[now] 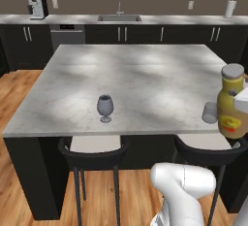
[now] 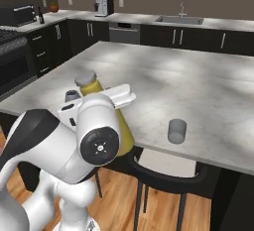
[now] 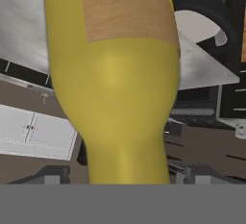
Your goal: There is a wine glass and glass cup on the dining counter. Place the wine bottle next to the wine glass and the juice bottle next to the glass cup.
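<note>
Squat yellow juice bottle (image 3: 120, 88) (grey-capped) over marbled dining counter (image 1: 145, 74).

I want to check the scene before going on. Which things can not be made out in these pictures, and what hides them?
- Gripper: in the right base view the arm's own white body covers only part of it; the hand view shows the juice bottle between the fingers.
- Juice bottle bottom: not hidden in the left base view; the bottle is lifted.
- Glass cup: partly behind the bottle.
- Wine glass: behind the arm only in the right base view; the left base view shows it whole.
</note>
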Available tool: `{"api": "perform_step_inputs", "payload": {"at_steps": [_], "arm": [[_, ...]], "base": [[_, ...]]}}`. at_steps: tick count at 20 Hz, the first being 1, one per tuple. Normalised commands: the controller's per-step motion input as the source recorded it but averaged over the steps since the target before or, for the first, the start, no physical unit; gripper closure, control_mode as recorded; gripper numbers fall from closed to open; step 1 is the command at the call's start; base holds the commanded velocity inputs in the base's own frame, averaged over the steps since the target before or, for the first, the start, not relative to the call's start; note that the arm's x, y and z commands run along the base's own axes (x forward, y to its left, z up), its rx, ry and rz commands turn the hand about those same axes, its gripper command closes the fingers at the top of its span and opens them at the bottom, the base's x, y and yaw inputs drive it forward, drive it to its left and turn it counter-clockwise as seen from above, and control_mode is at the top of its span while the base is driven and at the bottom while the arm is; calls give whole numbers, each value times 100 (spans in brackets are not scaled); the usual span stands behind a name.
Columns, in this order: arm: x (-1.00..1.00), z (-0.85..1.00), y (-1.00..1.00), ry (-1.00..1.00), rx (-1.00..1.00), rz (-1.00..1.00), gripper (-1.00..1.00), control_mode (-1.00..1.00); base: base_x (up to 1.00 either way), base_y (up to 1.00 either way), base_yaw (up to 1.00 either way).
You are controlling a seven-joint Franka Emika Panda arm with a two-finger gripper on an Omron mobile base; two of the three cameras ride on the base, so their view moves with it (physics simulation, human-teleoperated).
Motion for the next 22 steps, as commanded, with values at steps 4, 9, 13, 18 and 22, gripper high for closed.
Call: {"api": "perform_step_inputs", "payload": {"at_steps": [4,9,13,18,22], "arm": [[10,0,-42,0,4,4,100,-100],[30,0,-99,0,12,13,100,-100],[62,0,-100,1,10,18,100,-100],[55,-16,-100,1,2,13,100,-100],[22,-34,-100,1,0,4,100,-100]], "base": [[6,-6,0],[0,0,0],[0,0,0],[0,0,0],[0,0,0]]}}
